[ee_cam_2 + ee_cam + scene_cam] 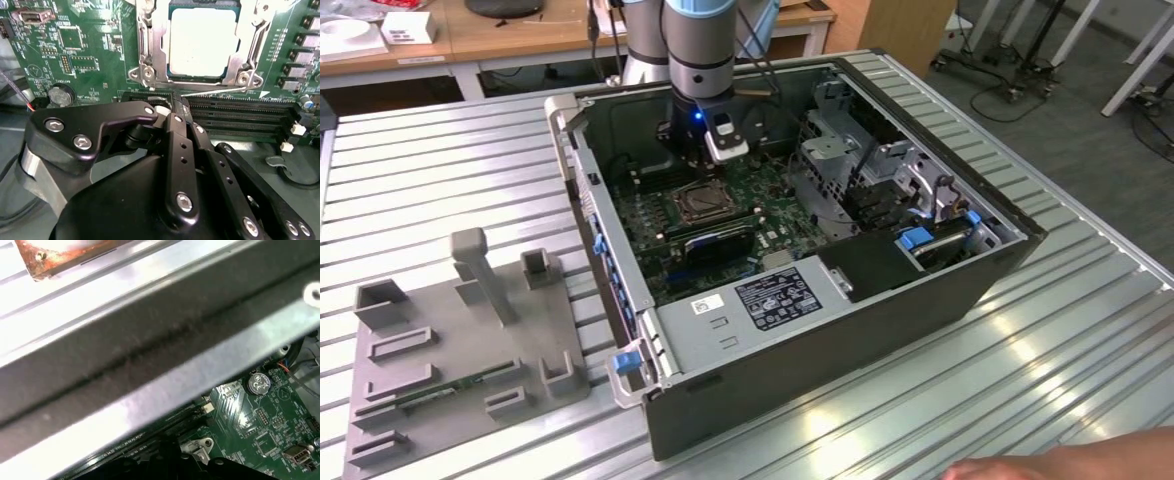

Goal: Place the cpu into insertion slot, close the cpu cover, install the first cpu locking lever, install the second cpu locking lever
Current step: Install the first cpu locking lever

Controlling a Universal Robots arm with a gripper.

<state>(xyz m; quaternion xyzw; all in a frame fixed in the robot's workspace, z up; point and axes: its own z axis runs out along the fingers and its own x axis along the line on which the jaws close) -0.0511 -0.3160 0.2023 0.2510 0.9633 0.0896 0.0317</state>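
The cpu (202,42) lies flat in the insertion slot (698,204), its dull silver top facing up. The cpu cover (150,45), a silver frame, lies down around it. A thin silver locking lever (220,91) runs along the socket's edge beside the black memory slots (240,117). My gripper (167,105) hangs just off that edge, over the memory slots, its black fingers drawn together with nothing visible between them. In the exterior view the gripper (698,165) is inside the open computer case, just beyond the socket.
The dark case (854,330) lies open on a ribbed metal table (454,150). A grey drive cage (834,160) stands at the exterior view's right of the board. A grey fixture block (460,330) sits left. A hand (1067,465) shows at the bottom right. A coin battery (61,94) is near.
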